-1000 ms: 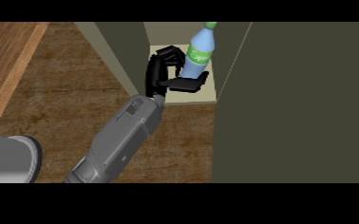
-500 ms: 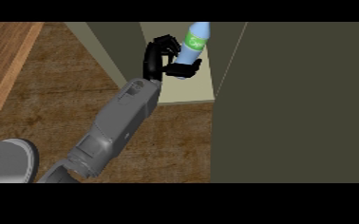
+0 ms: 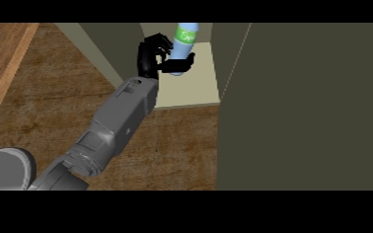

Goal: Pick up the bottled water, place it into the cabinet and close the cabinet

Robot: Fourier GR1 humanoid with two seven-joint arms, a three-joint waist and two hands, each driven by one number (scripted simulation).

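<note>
the left hand [image 3: 151, 59], black, on a grey forearm [image 3: 116, 123], has its fingers and thumb curled round the pale blue plastic water bottle with a green label [image 3: 186, 39]. the bottle is held near upright inside the dark olive cabinet [image 3: 102, 44], above its pale cream shelf floor [image 3: 193, 86]. the bottle's base shows just below the thumb. the bottle's top runs out of view. the right hand is not in view.

hazards, as judged:
- release before the base is seated: the bottle may tip or roll toward the shelf's front edge.
- withdrawal with the thumb not cleared: the bottle may be dragged back out.
- the open dark olive cabinet door [image 3: 306, 103] stands just right of the bottle. closing it with the forearm in the opening would trap the arm. a bottle left near the front edge would block the door.
</note>
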